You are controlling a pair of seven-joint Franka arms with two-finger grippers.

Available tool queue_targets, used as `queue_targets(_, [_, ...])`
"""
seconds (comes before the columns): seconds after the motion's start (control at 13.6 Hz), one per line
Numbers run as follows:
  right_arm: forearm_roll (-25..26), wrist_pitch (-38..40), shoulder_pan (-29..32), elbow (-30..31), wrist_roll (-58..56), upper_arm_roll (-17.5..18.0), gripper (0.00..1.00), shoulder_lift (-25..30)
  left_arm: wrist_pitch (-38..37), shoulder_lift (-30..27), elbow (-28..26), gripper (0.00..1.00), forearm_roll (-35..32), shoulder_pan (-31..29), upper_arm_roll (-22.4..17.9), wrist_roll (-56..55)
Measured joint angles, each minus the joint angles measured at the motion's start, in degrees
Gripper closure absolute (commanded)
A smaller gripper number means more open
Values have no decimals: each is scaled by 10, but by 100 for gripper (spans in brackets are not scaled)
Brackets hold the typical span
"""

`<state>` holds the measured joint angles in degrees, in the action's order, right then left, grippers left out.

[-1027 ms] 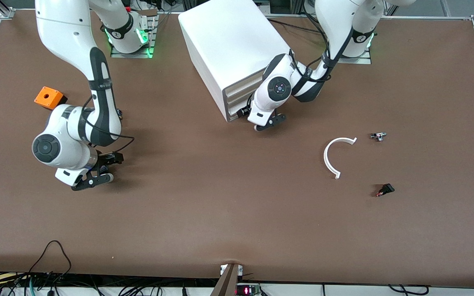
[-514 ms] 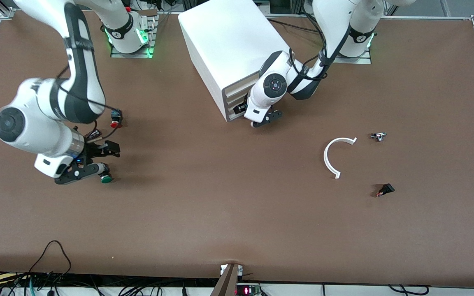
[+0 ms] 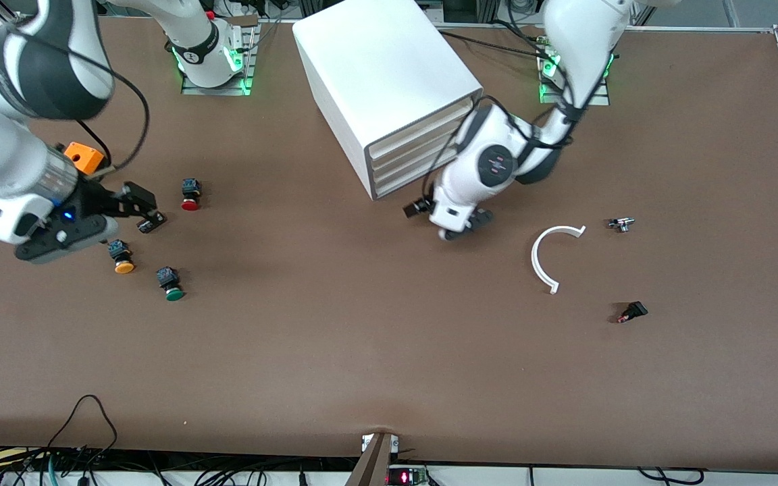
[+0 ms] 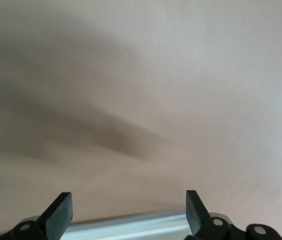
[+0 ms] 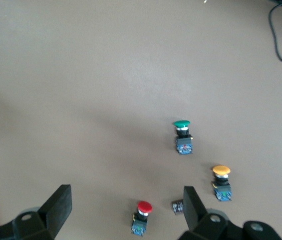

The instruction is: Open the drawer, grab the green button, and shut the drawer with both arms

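Note:
The white cabinet (image 3: 382,74) stands at the table's back middle, and its four stacked drawers (image 3: 412,154) all look shut. The green button (image 3: 172,284) stands free on the table toward the right arm's end; it also shows in the right wrist view (image 5: 182,135). My right gripper (image 3: 129,209) is open and empty, raised over the table beside the red and yellow buttons (image 5: 126,200). My left gripper (image 3: 462,227) is low over the table just in front of the drawers, open and empty (image 4: 128,200).
A yellow-capped button (image 3: 120,258) and a red-capped button (image 3: 190,194) stand near the green one, with a small dark chip (image 3: 151,223) between them. An orange block (image 3: 83,156) lies nearby. A white arc (image 3: 548,255), a small metal part (image 3: 622,223) and a black part (image 3: 633,311) lie toward the left arm's end.
My right gripper has lifted away from the green button, uncovering the buttons. My left gripper has pulled back from the drawer fronts, toward the front camera.

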<state>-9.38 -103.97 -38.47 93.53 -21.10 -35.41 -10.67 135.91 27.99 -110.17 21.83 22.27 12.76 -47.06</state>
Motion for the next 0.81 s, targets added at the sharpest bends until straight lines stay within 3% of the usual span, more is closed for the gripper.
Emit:
queue_targets(0.37, [12, 64, -2, -63, 0, 3, 1, 14, -71, -28, 2, 0, -22, -97, -27, 151])
queue_targets(0.81, [12, 92, -6, -70, -7, 1, 1, 14, -155, -74, 5, 0, -78, -177, -60, 270])
